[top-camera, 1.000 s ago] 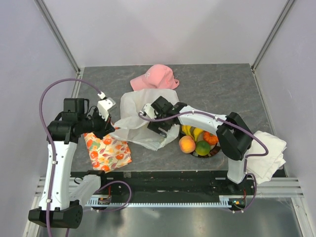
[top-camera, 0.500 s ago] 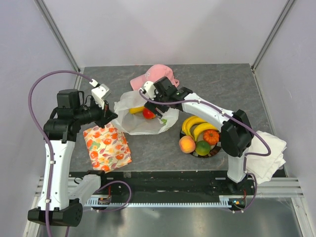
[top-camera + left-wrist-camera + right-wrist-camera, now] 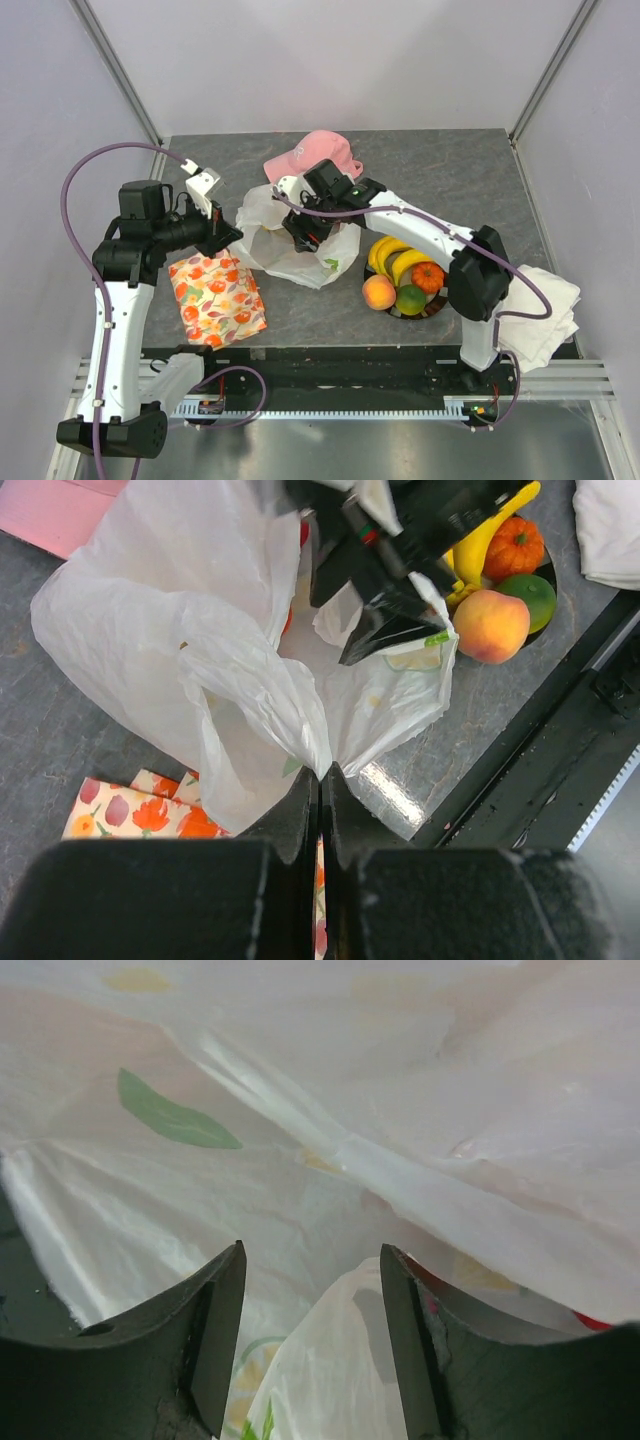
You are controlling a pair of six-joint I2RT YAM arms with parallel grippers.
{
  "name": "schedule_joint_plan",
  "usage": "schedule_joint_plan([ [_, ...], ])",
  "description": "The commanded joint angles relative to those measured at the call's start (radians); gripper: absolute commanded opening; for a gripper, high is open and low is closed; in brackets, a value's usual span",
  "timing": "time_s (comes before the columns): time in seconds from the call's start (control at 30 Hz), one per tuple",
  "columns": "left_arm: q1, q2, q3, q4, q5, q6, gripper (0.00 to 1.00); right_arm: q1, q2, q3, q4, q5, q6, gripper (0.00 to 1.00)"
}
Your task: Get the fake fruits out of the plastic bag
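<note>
The white plastic bag (image 3: 318,262) lies crumpled mid-table, its mouth held up. My left gripper (image 3: 226,238) is shut on the bag's left edge; in the left wrist view (image 3: 322,772) the film (image 3: 200,630) bunches between the closed fingers. My right gripper (image 3: 305,230) is open and reaches into the bag. In the right wrist view (image 3: 312,1260) its fingers stand apart with bag film (image 3: 330,1160) between them and a sliver of red fruit (image 3: 592,1321) at the right. Bananas (image 3: 393,257), a small orange fruit (image 3: 428,277), a peach (image 3: 378,292) and a lime (image 3: 410,299) lie on a dark plate (image 3: 436,309).
A pink cap (image 3: 312,155) lies behind the bag. A flat orange-flowered cloth (image 3: 217,298) lies under my left gripper. A folded white cloth (image 3: 540,305) sits at the table's right edge. The black front rail (image 3: 560,740) runs close by the bag.
My right gripper has risen within the bag's mouth. The red fruit and banana seen inside earlier are now covered from above. The bag has shifted slightly to the right.
</note>
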Motion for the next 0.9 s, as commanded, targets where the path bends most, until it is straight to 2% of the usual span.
schedule_joint_plan([
  [0.0,-0.001,0.002,0.009,0.037,0.029,-0.034,0.01,-0.002,0.071,0.047,-0.010,0.016,0.019,0.63],
  [0.07,-0.001,0.002,0.006,0.037,0.029,-0.032,0.02,-0.002,0.098,0.053,-0.005,0.049,0.032,0.63],
  [0.2,-0.001,-0.003,0.001,0.037,0.025,-0.030,0.02,-0.008,0.134,0.067,0.035,0.238,0.080,0.81],
  [0.27,-0.001,-0.001,-0.003,0.038,0.021,-0.030,0.02,-0.009,0.158,0.091,0.045,0.272,0.104,0.88],
  [0.33,-0.001,0.000,-0.006,0.037,0.022,-0.029,0.01,-0.014,0.183,0.126,0.044,0.306,0.123,0.91],
  [0.57,0.000,0.009,-0.003,0.037,0.022,-0.030,0.02,-0.019,0.313,0.192,0.045,0.320,0.149,0.95],
  [0.87,0.006,0.008,-0.012,0.035,0.021,-0.034,0.01,-0.028,0.378,0.220,0.097,0.318,0.157,0.94],
])
